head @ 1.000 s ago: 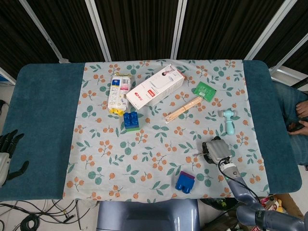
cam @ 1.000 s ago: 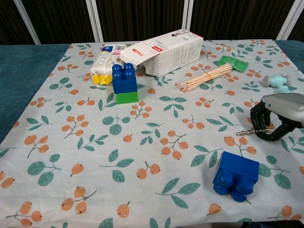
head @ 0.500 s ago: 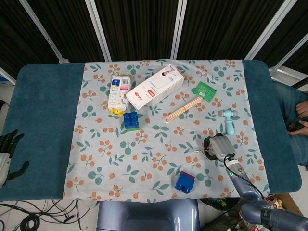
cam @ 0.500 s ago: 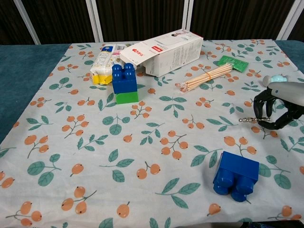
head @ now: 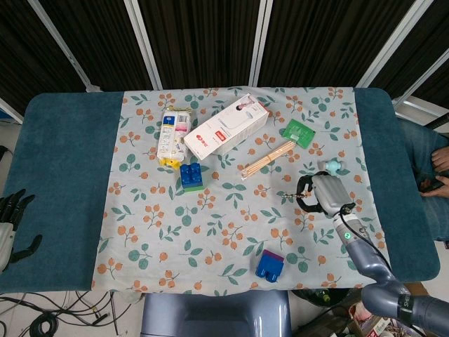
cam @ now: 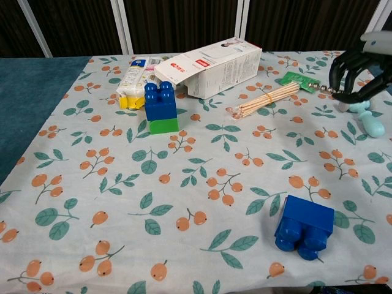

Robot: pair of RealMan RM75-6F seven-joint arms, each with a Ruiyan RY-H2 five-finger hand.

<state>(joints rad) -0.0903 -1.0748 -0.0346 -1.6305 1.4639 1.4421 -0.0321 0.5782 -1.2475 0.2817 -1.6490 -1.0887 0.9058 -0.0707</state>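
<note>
since a second ago my right hand (cam: 361, 67) has risen off the cloth and gone toward the far side, fingers curled round a short string of small metal balls whose tip pokes out to the left, clear of the tablecloth (cam: 184, 184). nearest me lies the blue block (cam: 304, 226), and farther out the hand hangs over the teal toy (cam: 367, 119), beside the bundle of wooden sticks (cam: 267, 98) and green packet (cam: 299, 79). my left hand (head: 10, 225) sits at the table's left edge, fingers apart and holding nothing.
</note>
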